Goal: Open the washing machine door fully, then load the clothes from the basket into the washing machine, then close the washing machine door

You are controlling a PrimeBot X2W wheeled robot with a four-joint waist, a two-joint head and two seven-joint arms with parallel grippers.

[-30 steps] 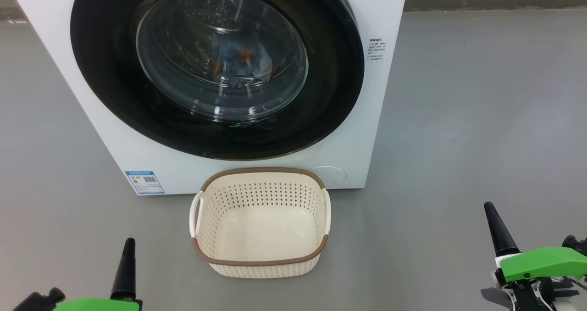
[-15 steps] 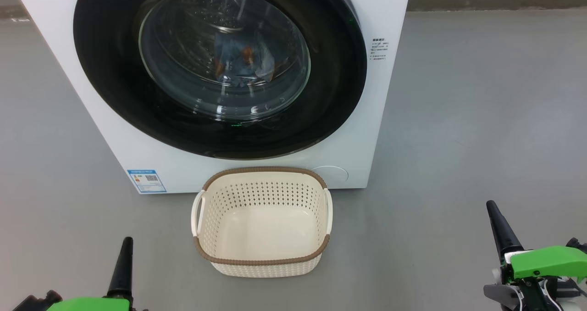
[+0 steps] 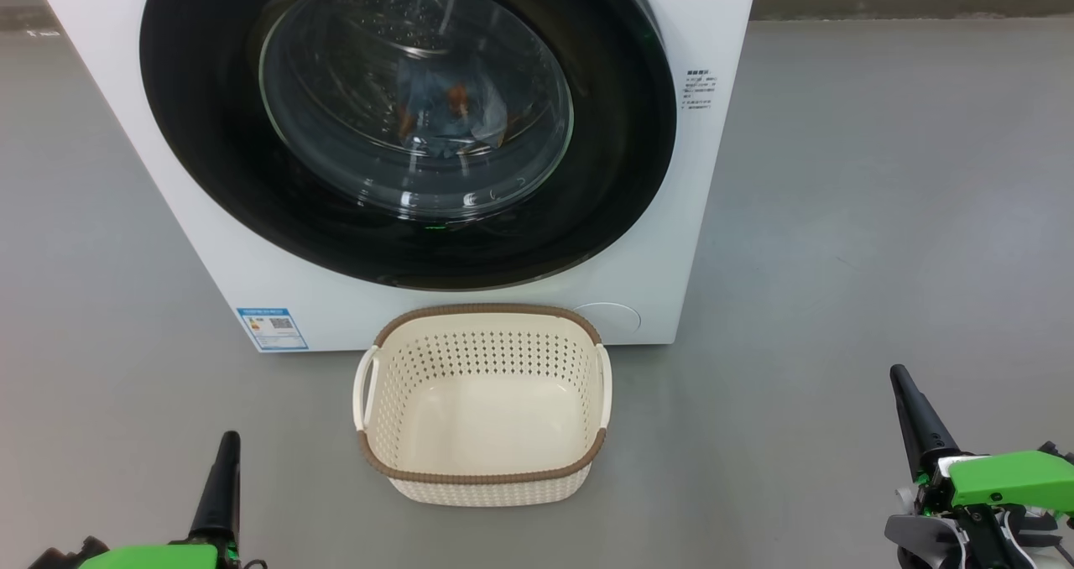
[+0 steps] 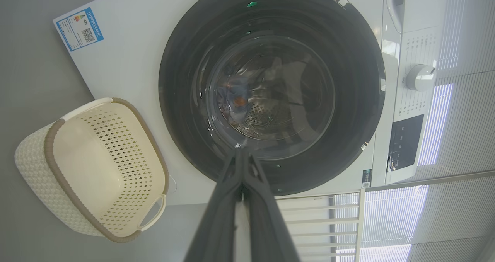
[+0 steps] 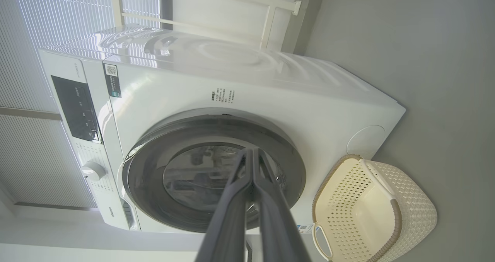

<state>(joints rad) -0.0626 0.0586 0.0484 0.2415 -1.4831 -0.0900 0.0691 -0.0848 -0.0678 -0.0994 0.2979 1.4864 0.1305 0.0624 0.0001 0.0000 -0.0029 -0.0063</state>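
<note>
The white washing machine (image 3: 696, 242) (image 4: 127, 61) (image 5: 270, 88) stands ahead with its round black-rimmed door (image 3: 210, 158) (image 4: 359, 84) (image 5: 286, 165) shut flat against the front. Through the glass, the light blue clothes (image 3: 445, 112) (image 4: 232, 97) lie inside the drum. On the floor before the machine sits the cream basket (image 3: 482, 477) (image 4: 34, 165) (image 5: 417, 211), with nothing in it. My left gripper (image 3: 226, 447) (image 4: 243, 150) is shut, low at the left, holding nothing. My right gripper (image 3: 902, 380) (image 5: 251, 150) is shut and bare too, low at the right. Both are well back from the door.
Grey floor (image 3: 881, 216) spreads around the machine. A blue label (image 3: 271, 327) sits low on the machine's front. The control panel and dial (image 4: 419, 77) lie along the top. White rails and blinds (image 4: 444, 215) stand behind.
The whole head view has shifted a little rightward, so the camera moved. Both grippers sit at about the same height in the picture. Door, clothes and basket are unchanged.
</note>
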